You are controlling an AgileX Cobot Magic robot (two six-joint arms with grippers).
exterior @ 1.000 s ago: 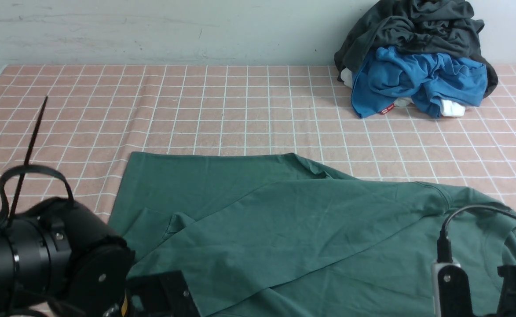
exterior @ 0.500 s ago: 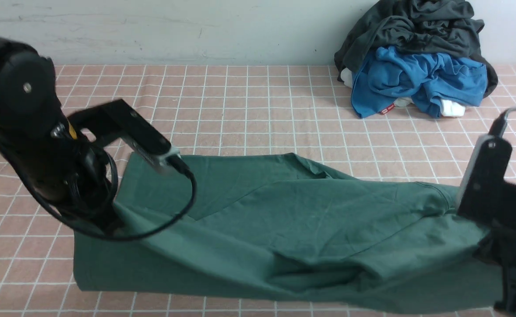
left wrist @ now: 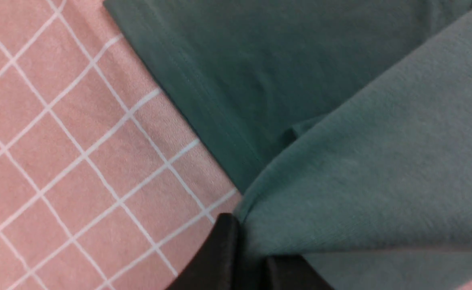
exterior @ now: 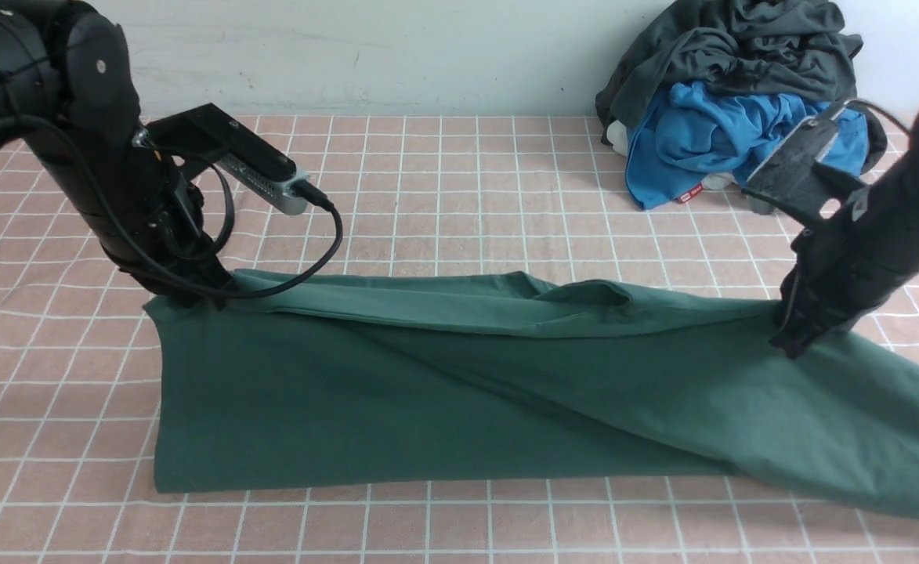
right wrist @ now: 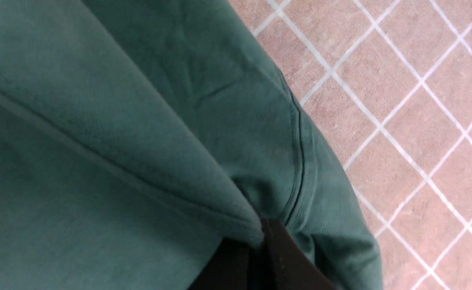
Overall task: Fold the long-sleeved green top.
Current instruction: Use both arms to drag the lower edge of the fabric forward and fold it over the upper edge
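Note:
The green long-sleeved top (exterior: 459, 392) lies folded lengthwise across the pink checked table, its doubled edge running along the far side. My left gripper (exterior: 193, 296) is shut on the top's far left corner, and the cloth (left wrist: 340, 169) bunches between its black fingers (left wrist: 215, 257). On the right, my right gripper (exterior: 790, 343) is shut on the top's far edge, pinching a seamed fold (right wrist: 236, 201). The top's right end drapes off toward the near right. No logo shows on the top.
A pile of clothes stands at the far right against the wall, a dark charcoal-grey garment (exterior: 741, 47) over a bright blue garment (exterior: 741, 141). Pink checked cloth (exterior: 443, 196) covers the table. A cable (exterior: 326, 243) loops from the left wrist camera.
Both arms have swung from the near edge to the far side, carrying the top's near edge over onto the far edge. The top now lies as a narrower doubled band.

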